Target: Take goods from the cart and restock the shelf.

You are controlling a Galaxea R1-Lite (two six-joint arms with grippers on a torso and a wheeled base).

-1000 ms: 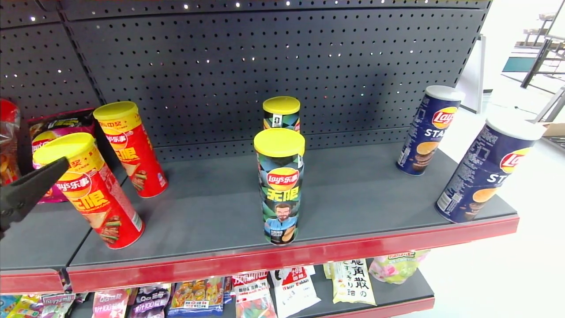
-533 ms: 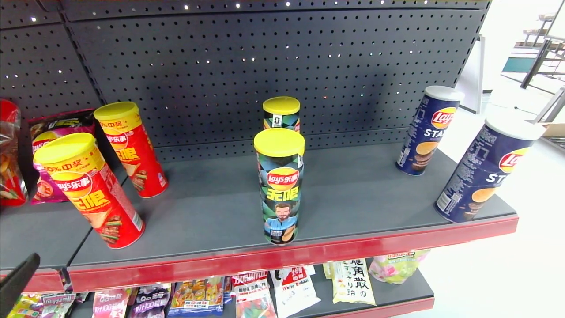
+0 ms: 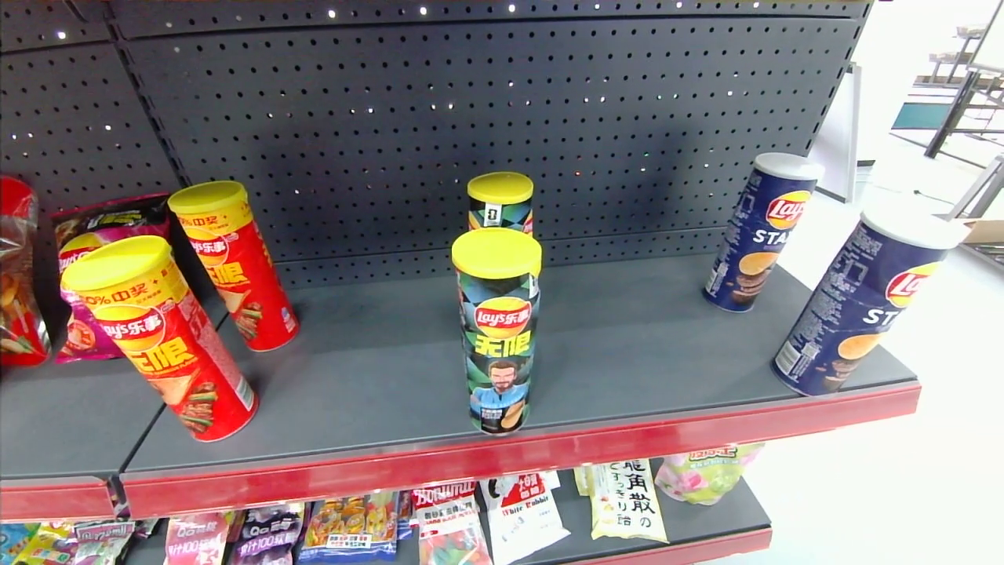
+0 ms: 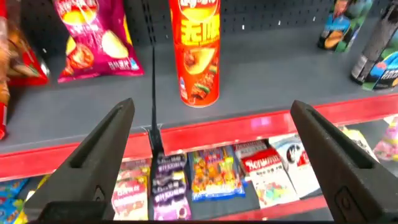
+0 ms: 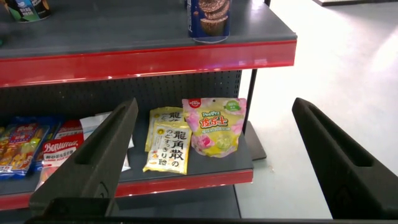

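Two red cans (image 3: 161,337), two green-black cans (image 3: 499,329), two navy cans (image 3: 867,302), grey shelf (image 3: 627,345)

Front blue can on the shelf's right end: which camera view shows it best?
The head view: the front blue can stands whole, lid to base, on the shelf. The right wrist view catches just its lower part.
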